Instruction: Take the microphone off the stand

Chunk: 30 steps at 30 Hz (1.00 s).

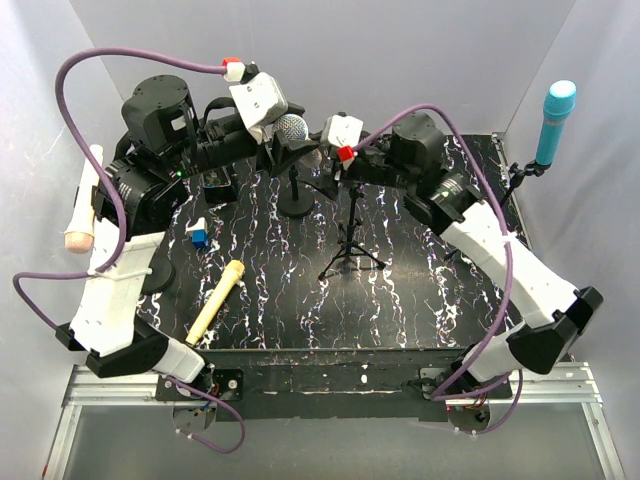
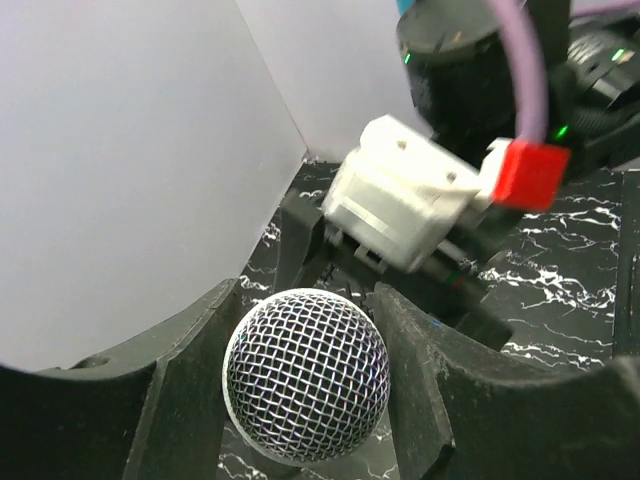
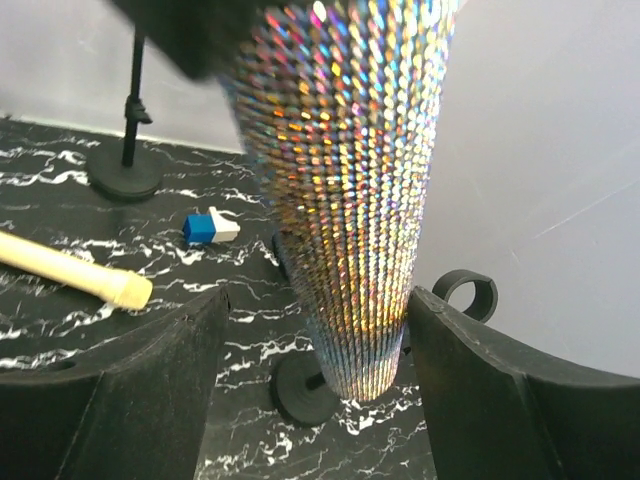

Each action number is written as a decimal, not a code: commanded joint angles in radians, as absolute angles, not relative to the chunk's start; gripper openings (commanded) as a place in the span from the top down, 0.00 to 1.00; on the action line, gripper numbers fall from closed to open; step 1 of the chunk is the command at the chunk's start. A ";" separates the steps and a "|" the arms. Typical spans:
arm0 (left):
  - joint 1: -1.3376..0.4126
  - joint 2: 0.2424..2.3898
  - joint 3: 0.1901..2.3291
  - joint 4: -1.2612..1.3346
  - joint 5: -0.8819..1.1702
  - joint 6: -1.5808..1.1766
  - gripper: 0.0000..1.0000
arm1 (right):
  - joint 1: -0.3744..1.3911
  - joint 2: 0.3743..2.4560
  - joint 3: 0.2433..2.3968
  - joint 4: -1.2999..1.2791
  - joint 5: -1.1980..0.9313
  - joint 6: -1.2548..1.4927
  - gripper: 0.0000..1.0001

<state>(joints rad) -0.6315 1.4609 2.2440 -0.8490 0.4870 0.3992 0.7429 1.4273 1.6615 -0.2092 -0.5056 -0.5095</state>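
The microphone has a silver mesh head [image 1: 290, 127] and a glittery tapered body [image 3: 345, 200]. It stands tilted over a thin black stand with a round base [image 1: 296, 205], which also shows in the right wrist view [image 3: 305, 388]. My left gripper [image 1: 276, 138] is closed against both sides of the mesh head [image 2: 305, 390], its fingers [image 2: 440, 380] pressing it. My right gripper [image 1: 328, 160] is open around the lower body [image 3: 320, 340]. Its right finger [image 3: 500, 380] is close to the body and its left finger stands well apart.
A black tripod stand [image 1: 350, 250] with an empty clip ring [image 3: 465, 293] is mid-table. A yellow microphone [image 1: 217, 300] and a small blue-and-white block [image 1: 198, 233] lie at left. A teal microphone [image 1: 553, 120] stands far right, a white-pink one [image 1: 82, 200] far left.
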 commanded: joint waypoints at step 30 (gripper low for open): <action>-0.618 1.408 2.045 -0.525 0.414 0.132 0.25 | 0.755 1.405 1.701 0.020 -0.388 -0.163 0.99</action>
